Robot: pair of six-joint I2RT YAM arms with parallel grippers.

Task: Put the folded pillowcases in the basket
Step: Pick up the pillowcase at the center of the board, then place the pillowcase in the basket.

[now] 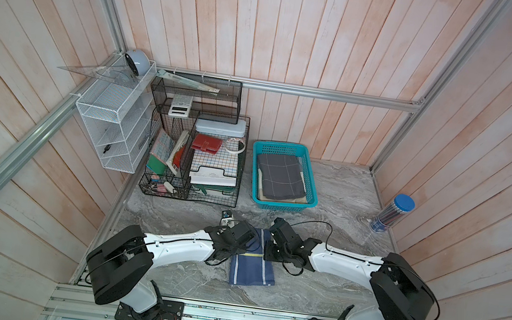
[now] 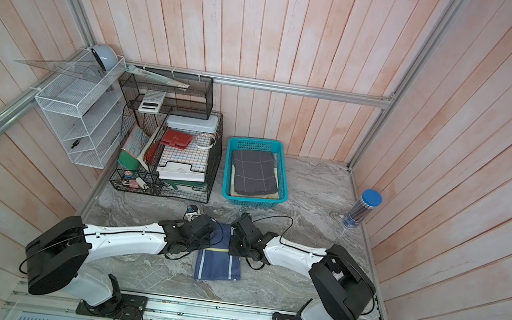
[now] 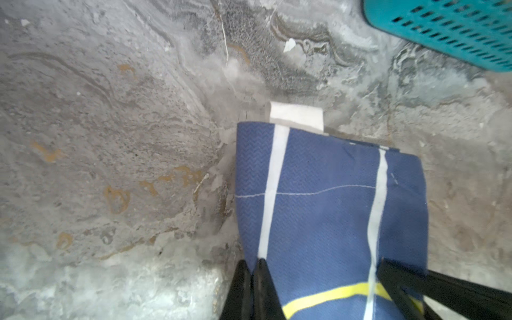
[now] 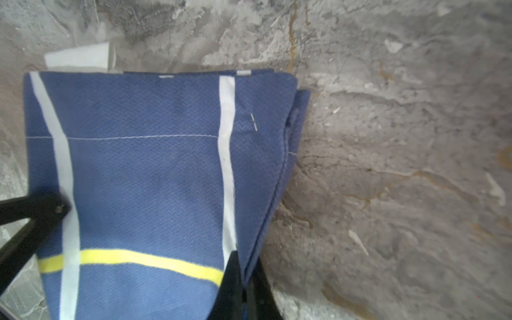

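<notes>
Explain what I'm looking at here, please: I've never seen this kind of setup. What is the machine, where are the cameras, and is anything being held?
These are two robot arms, the left arm and the right arm, mounted at the near edge of a marble table. Two pictures look down on the whole scene from overhead. The other two come from a camera on each wrist, looking along its fingers. On the table are a folded blue pillowcase, a turquoise basket holding folded grey cloth, a black wire organiser of stationery and a tube of pencils. The left fingers and the right fingers are each shut on an opposite side edge of the pillowcase.
</notes>
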